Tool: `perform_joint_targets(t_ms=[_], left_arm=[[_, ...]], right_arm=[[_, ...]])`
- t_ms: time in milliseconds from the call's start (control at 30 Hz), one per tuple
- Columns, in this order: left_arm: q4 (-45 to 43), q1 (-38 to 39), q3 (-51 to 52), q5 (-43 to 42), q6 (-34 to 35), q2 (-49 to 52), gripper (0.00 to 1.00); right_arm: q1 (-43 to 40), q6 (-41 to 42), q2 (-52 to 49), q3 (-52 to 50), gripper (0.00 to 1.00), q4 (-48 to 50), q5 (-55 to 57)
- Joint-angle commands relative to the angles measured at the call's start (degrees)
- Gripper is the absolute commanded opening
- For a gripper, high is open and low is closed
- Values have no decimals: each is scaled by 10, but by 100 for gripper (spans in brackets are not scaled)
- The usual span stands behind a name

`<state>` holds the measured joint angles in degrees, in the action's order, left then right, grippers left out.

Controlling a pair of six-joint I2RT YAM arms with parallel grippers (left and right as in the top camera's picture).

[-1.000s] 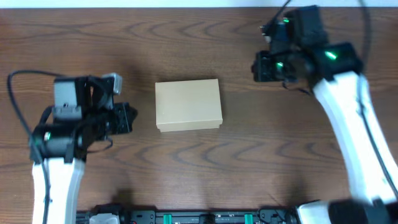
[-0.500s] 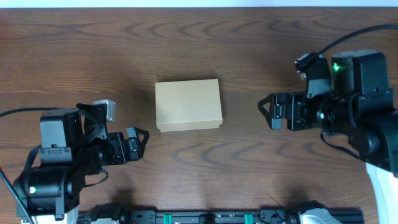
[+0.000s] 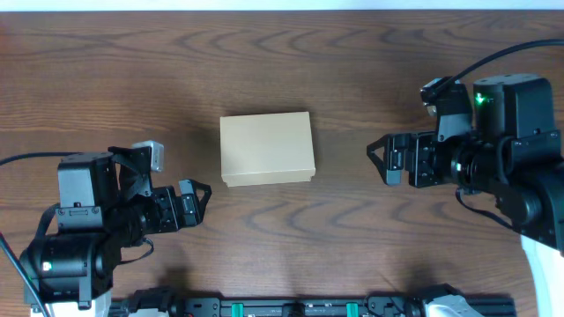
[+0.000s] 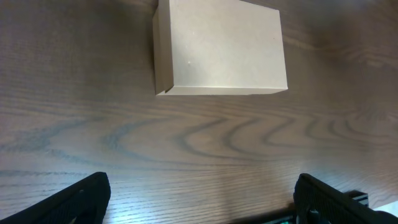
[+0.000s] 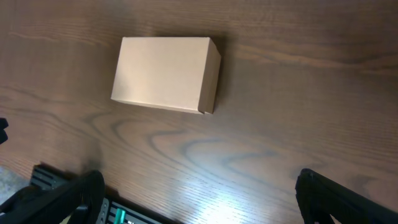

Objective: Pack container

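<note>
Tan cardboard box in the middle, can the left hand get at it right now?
Probably yes: only bare wooden table lies between the open left hand and the closed tan cardboard box.

The left fingers (image 3: 196,190) and right fingers (image 3: 379,145) stand spread wide, empty, pointing inward toward each other.

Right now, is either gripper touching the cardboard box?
No, the box sits alone, with the left gripper and the right gripper both apart from it.

No legible text, label, brand, number or sign found in any view, the container (image 3: 267,148) shown plain and unmarked on its lid and visible sides.
</note>
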<state>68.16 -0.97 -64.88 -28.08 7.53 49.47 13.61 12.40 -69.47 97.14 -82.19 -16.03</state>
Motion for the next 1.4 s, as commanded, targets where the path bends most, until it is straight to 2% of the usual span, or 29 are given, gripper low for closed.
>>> perform_joint_targets(t_ms=[0, 267, 367, 433, 567, 867, 1133, 1367], left_arm=[[2, -1, -3, 18, 2, -9, 95], [-19, -1, 5, 190, 2, -104, 95], [-44, -1, 32, 250, 1, -154, 95], [-78, -1, 78, 272, -28, -209, 95], [-132, -2, 175, 274, -70, -291, 95], [-239, -2, 384, 273, -70, -423, 95], [-282, -1, 480, 265, -68, -491, 95], [-282, 7, 513, 261, -68, -493, 95]], right_arm=[[3, -3, 1, 5, 99, -2, 2], [3, -3, 1, 5, 99, -2, 2], [3, -3, 1, 5, 99, -1, 2], [3, -3, 1, 5, 99, -2, 2], [3, -3, 1, 5, 99, -1, 2], [3, -3, 1, 5, 99, -2, 2], [3, -3, 1, 5, 99, -2, 2], [3, -3, 1, 5, 99, -1, 2]])
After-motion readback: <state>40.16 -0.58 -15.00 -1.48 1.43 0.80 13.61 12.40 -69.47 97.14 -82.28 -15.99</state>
